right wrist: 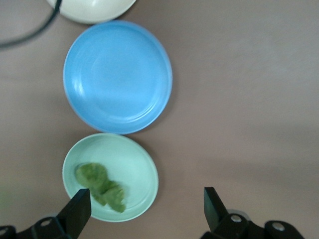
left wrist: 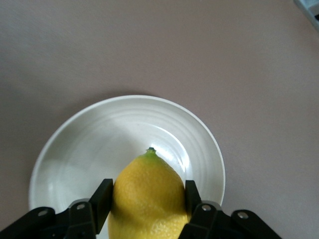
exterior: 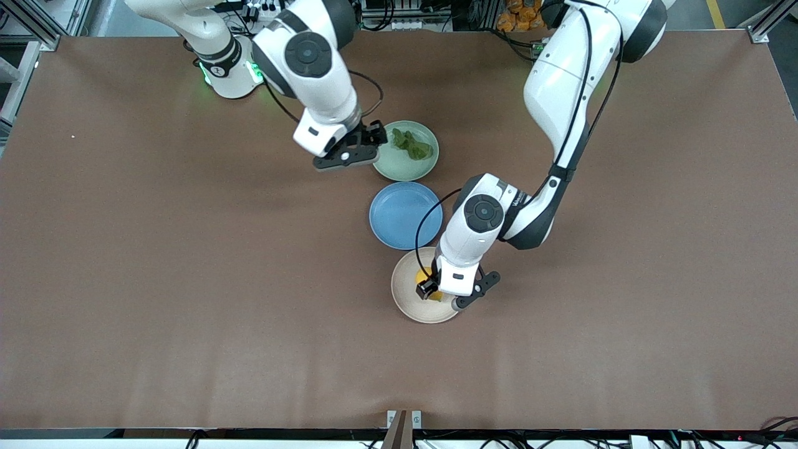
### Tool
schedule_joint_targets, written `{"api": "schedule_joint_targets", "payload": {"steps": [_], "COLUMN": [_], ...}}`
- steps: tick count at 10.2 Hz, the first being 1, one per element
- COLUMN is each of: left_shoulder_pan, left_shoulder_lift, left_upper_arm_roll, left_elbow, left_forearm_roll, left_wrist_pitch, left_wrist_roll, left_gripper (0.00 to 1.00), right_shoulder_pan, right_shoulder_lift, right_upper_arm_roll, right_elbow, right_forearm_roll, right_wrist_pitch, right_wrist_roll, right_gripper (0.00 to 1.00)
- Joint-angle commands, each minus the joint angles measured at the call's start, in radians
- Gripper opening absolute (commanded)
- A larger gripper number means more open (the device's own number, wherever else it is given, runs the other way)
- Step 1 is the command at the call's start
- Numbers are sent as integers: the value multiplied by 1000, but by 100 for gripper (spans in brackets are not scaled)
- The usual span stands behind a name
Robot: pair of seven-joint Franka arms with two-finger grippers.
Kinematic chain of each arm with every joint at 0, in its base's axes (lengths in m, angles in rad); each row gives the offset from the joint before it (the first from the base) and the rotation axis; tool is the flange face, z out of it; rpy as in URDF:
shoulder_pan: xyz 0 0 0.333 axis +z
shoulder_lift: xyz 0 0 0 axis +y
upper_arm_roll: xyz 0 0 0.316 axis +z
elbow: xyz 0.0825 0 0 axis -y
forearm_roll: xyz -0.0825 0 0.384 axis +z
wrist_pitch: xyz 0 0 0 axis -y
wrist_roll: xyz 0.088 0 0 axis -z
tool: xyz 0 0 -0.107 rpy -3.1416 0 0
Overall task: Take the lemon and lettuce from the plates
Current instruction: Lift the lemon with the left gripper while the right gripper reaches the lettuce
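Left wrist view: bright yellow lemon [left wrist: 147, 199], green-tipped, pinched between fingers [left wrist: 102, 199].

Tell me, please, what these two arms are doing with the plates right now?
The left gripper is shut on the lemon, which is lifted above the beige plate nearest the front camera. The right gripper hangs open over the pale green plate, whose lettuce lies untouched. The blue plate lies between them.

Both arms are glossy white with dark grey round joint caps. A black cable runs along each one. The right arm's base [exterior: 229, 73] glows green. The fingers [left wrist: 99, 204] are black with silver screws.
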Motion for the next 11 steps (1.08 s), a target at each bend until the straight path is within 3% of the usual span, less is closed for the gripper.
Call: {"api": "schedule_joint_targets", "payload": {"steps": [1, 5, 8, 11], "left_shoulder_pan": [13, 46, 79, 176], "left_shoulder_lift": [-93, -215, -366, -483], "left_upper_arm_roll": [10, 8, 8, 8], "left_elbow": [-26, -113, -322, -469], "left_forearm_roll": [27, 66, 70, 75], "left_wrist_pitch": [-125, -244, -246, -246], "left_wrist_roll": [-9, 43, 199, 412], "left_gripper": [0, 0, 0, 0], "right_shoulder_pan": [75, 211, 278, 310], "right_shoulder_lift": [74, 206, 283, 332], "right_upper_arm_roll": [-1, -3, -1, -3], "right_elbow": [1, 3, 3, -6], "right_forearm_roll": [-84, -260, -398, -440], "right_wrist_pitch": [54, 183, 251, 255], "right_wrist_roll": [104, 266, 394, 442], "right_gripper": [100, 100, 100, 100]}}
